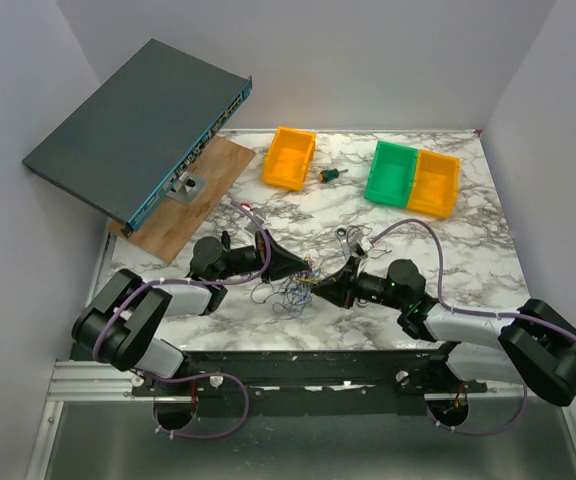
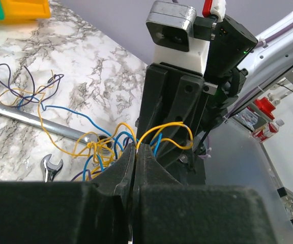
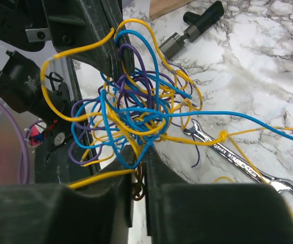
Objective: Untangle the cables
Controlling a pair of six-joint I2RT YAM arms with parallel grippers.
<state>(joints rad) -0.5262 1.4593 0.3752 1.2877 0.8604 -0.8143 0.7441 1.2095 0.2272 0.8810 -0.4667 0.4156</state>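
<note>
The cables (image 1: pixel 293 291) are a small tangle of thin blue, yellow-orange and purple wires held above the marble table (image 1: pixel 468 250), between my two grippers. My left gripper (image 1: pixel 304 270) is shut on strands of the cables; in the left wrist view (image 2: pixel 136 148) a yellow wire comes out from between the closed jaws. My right gripper (image 1: pixel 321 288) faces it closely and is shut on other strands; in the right wrist view (image 3: pixel 142 152) the tangle (image 3: pixel 136 109) bunches just above its jaws. Loose wire ends (image 2: pixel 29 91) trail over the table.
A silver wrench (image 3: pixel 233 157) lies under the trailing wires, also seen in the left wrist view (image 2: pixel 24 118), with a smaller one (image 2: pixel 50 166) nearby. At the back stand an orange bin (image 1: pixel 290 157), a green bin (image 1: pixel 396 172), another orange bin (image 1: pixel 435 182), a small screwdriver (image 1: pixel 332 175), a wooden board (image 1: pixel 183 195) and a network switch (image 1: pixel 138 128).
</note>
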